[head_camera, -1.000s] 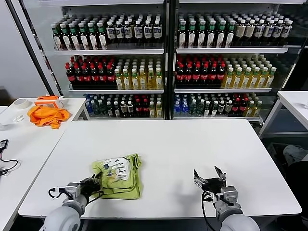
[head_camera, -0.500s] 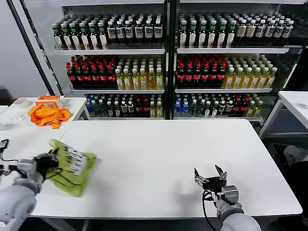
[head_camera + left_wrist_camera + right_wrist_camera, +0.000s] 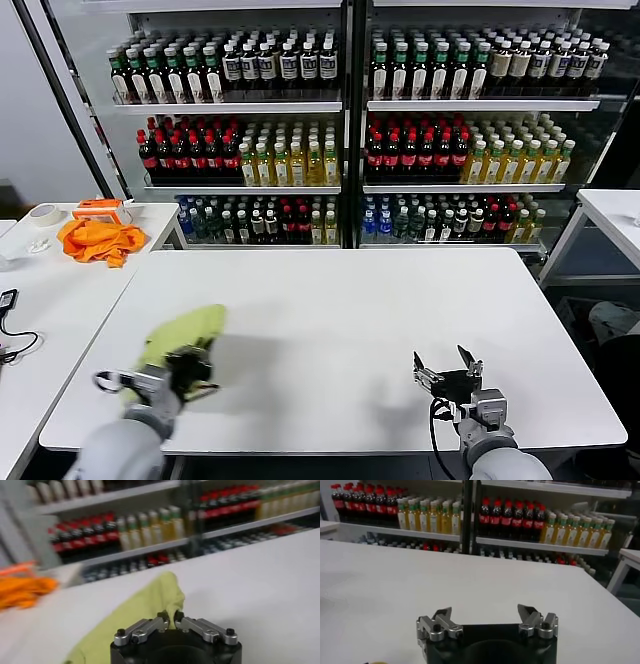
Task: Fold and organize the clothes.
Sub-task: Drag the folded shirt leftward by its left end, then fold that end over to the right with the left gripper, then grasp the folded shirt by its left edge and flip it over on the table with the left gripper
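Head view: my left end effector (image 3: 185,362) is pinched tight on the lime-green cotton T-shirt (image 3: 180,332) at the near left of the white bench (image 3: 340,320), cloth bunched and trailing behind the fingers (image 3: 161,621). My right end effector (image 3: 449,372) sits spread wide, holding nothing, near the front right edge.

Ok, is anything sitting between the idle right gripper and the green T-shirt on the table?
Nothing visible. The right gripper hovers open near the table's front right; bare tabletop runs across to the T-shirt, pinched in the left gripper at front left.
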